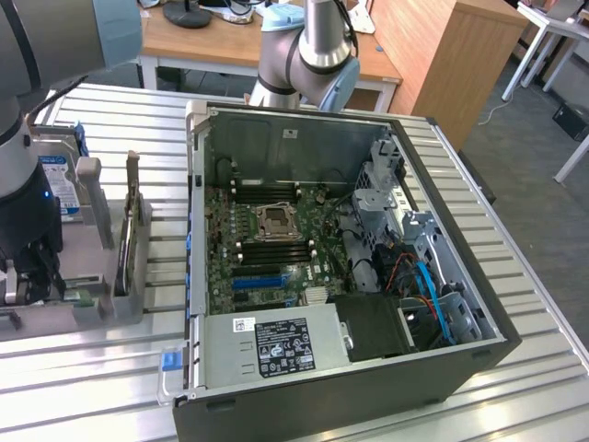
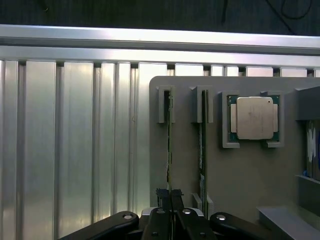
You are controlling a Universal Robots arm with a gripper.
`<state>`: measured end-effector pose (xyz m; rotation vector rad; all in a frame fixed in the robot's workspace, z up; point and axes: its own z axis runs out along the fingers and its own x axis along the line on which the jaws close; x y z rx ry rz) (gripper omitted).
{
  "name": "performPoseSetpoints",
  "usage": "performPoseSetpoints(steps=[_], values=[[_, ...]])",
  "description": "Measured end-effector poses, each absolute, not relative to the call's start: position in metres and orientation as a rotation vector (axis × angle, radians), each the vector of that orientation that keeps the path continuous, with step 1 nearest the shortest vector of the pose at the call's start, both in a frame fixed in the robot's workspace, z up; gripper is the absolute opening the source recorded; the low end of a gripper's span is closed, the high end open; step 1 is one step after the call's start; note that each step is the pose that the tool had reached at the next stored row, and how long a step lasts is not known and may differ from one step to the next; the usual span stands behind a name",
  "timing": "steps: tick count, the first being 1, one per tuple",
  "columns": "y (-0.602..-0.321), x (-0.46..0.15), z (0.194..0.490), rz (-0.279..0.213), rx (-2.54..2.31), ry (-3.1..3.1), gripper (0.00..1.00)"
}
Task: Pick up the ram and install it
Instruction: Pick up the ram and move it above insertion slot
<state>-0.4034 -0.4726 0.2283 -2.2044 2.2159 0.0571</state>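
Observation:
The ram (image 2: 169, 150) is a thin green stick standing on edge in a slot of the grey holder plate (image 2: 240, 170). My gripper (image 2: 170, 196) is shut on the near end of it, with the two dark fingertips pressed against its sides. A second stick (image 2: 202, 150) stands in the neighbouring slot, untouched. In the exterior view my gripper (image 1: 32, 276) hangs low over the grey holder (image 1: 101, 304) at that view's left, well away from the open computer case (image 1: 198, 230). The motherboard's long black memory slots (image 1: 273, 250) lie beside the processor socket (image 1: 275, 221).
A processor chip (image 2: 254, 117) sits in a pocket of the holder plate beside the sticks. Grey upright brackets (image 1: 129, 221) rise from the holder. The case holds a power supply (image 1: 276, 343), drive cages (image 1: 386, 189) and blue cables (image 1: 428, 290). The table is ribbed aluminium (image 2: 75, 140).

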Motion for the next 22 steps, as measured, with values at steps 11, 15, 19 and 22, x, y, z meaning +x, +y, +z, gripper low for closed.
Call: performPoseSetpoints(steps=[11,15,19,22], values=[[-0.473,-0.403,0.26,0.057,-2.204,2.216,0.12],[-0.473,-0.403,0.271,0.057,-2.204,2.217,0.12],[-0.473,-0.403,0.281,0.057,-2.204,2.217,0.12],[-0.473,-0.403,0.289,0.057,-2.204,2.217,0.12]])
